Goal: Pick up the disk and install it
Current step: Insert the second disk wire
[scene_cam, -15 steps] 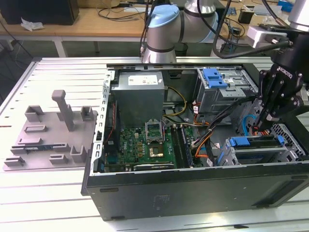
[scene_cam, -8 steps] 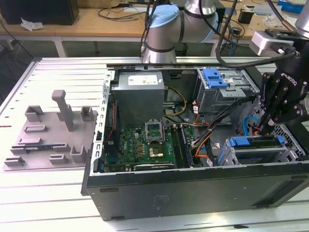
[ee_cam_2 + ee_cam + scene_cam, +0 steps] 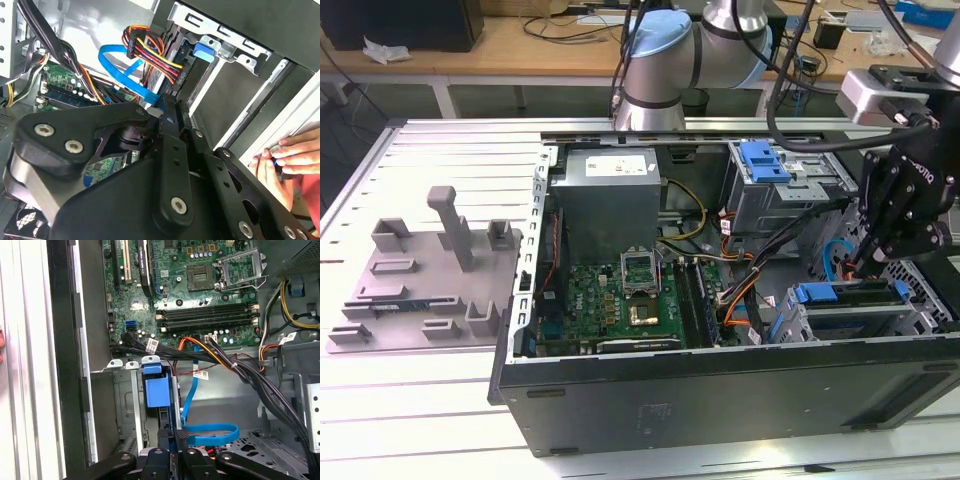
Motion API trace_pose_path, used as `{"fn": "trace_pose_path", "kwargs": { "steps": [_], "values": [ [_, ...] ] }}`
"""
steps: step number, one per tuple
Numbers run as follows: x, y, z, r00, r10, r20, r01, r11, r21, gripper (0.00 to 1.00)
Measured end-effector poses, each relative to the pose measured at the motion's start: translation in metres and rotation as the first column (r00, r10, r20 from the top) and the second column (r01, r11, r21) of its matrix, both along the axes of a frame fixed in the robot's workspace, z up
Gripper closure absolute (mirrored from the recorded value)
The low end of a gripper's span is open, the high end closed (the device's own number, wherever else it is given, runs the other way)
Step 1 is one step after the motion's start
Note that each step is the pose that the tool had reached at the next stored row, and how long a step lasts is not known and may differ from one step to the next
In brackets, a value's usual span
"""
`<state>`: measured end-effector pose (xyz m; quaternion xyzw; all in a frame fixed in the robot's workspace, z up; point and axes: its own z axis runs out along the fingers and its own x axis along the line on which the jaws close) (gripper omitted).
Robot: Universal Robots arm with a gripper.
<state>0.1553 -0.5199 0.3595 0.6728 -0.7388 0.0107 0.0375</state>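
The disk [image 3: 850,293], with blue caddy parts at its end, lies flat in the lower drive cage of the open computer case [image 3: 720,380], at the exterior view's right. In the first wrist view the disk [image 3: 167,416] is edge-on in its slot beside a blue caddy tab [image 3: 156,390]. My gripper [image 3: 861,268] hangs just over the disk's end. Its two black fingertips stand almost together at the disk's edge [image 3: 172,436], narrower than the disk, so they are shut and not around it. In the second wrist view my gripper [image 3: 168,107] points at the disk [image 3: 172,60].
A blue data cable [image 3: 207,432] and orange-yellow power wires [image 3: 155,52] loop beside the slot. A person's hands are beyond the case rim. A blue bracket [image 3: 763,160] tops the upper cage. The motherboard [image 3: 620,295] lies mid-case. A grey fixture [image 3: 430,270] sits outside.
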Motion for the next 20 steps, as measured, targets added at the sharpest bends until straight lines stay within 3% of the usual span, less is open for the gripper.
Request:
{"fn": "trace_pose_path", "kwargs": {
  "steps": [3, 11, 15, 17, 20],
  "values": [
    [-0.0002, 0.0000, -0.0001, 1.0000, 0.000, 0.0001, 0.000, 1.0000, 0.0002, 0.84],
    [-0.0059, 0.0000, -0.0021, 0.9995, 0.029, 0.0094, -0.029, 0.9996, -0.0001, 0.84],
    [-0.0070, 0.0000, -0.0041, 0.9983, 0.054, 0.0246, -0.054, 0.9986, 0.0000, 0.84],
    [-0.0077, 0.0000, -0.0049, 0.9979, 0.054, 0.0367, -0.054, 0.9986, 0.0009, 0.84],
    [-0.0079, 0.0000, -0.0051, 0.9977, 0.054, 0.0399, -0.054, 0.9985, 0.0009, 0.84]
  ]
}}
